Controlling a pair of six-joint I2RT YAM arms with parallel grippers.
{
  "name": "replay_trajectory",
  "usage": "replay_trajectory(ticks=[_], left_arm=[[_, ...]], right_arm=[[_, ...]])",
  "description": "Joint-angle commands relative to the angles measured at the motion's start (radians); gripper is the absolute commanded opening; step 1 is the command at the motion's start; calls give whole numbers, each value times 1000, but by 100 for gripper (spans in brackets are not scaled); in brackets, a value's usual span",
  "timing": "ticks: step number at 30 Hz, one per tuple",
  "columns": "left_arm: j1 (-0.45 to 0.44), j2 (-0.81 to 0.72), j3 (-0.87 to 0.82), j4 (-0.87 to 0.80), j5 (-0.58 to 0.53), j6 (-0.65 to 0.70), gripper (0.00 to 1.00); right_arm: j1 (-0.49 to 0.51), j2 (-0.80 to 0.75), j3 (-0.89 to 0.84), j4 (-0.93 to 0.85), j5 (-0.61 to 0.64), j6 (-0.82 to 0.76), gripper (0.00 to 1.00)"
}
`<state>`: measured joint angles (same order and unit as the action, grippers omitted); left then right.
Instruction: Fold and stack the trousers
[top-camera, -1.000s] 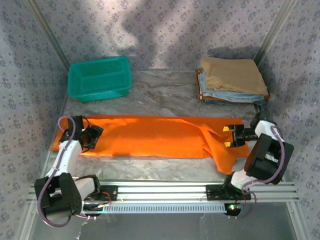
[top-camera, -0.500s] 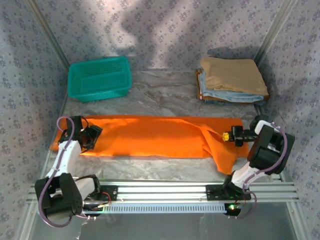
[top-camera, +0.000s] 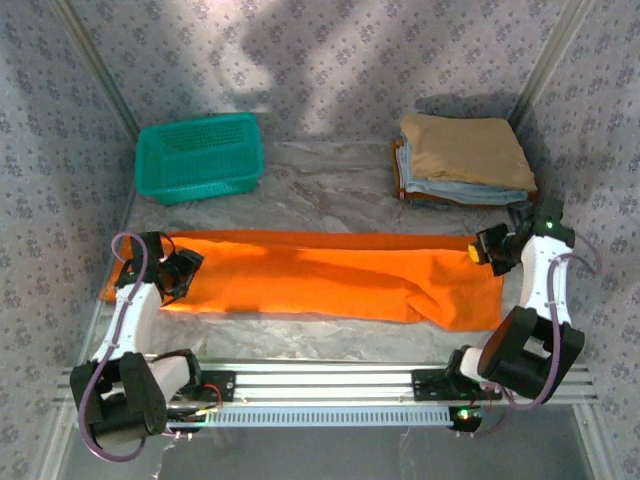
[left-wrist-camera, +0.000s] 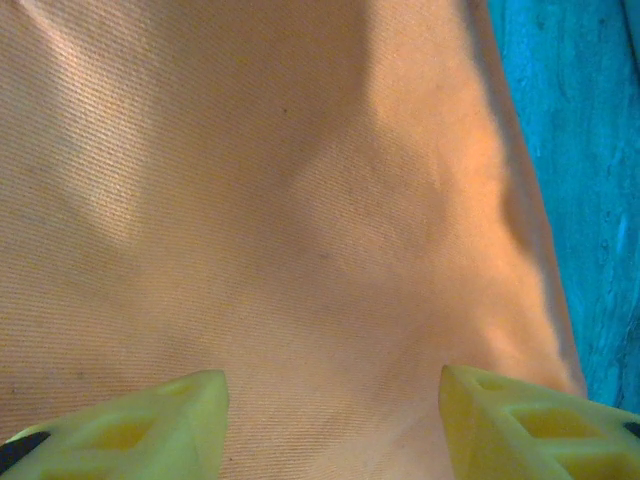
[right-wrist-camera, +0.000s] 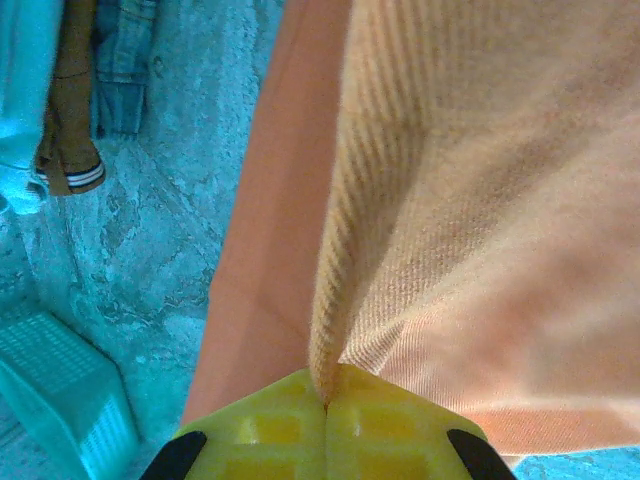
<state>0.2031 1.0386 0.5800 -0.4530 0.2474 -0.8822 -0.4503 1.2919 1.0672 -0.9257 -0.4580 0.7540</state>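
Trousers (top-camera: 320, 275) lie stretched left to right along the near tabletop (top-camera: 330, 190), flat and ready for folding. Top view: the right end effector (top-camera: 478, 250) sits at their far right corner, and the left end effector (top-camera: 183, 272) is over the left end, probably to pin it. Left wrist: fingers spread above the cloth, touching or not I can't tell. Right wrist: jaws pressed together, pinching a cloth edge, I'd guess to lift it.

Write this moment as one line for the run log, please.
left claw: open above trousers | right claw: shut on trousers edge | trousers: lying lengthwise on table | stacking: not yet done
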Motion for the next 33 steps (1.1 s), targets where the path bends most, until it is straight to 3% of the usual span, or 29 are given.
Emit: replay_trajectory(ticks=[1, 8, 15, 16, 18, 20, 23, 26, 33], left_arm=[[6, -15, 24, -22, 13, 15, 58], [7, -11, 29, -17, 16, 24, 58], [6, 16, 28, 7, 36, 25, 58], [6, 19, 27, 8, 40, 25, 58], [6, 27, 30, 13, 45, 28, 58], [7, 31, 36, 11, 52, 32, 58], [4, 27, 46, 8, 68, 36, 59], [-16, 24, 57, -1, 60, 41, 62], [-80, 44, 57, 44, 42, 15, 66]], right_arm=[[48, 56, 114, -63, 133, -43, 0], [190, 231, 336, -78, 182, -48, 0], [207, 496, 402, -44, 176, -50, 2], [208, 524, 410, -40, 183, -44, 5], [207, 589, 445, -48, 199, -39, 22], [205, 617, 481, -52, 225, -43, 33], [208, 602, 533, -72, 229, -69, 49], [222, 527, 514, -90, 273, -111, 58], [194, 295, 233, -92, 430, -117, 66]])
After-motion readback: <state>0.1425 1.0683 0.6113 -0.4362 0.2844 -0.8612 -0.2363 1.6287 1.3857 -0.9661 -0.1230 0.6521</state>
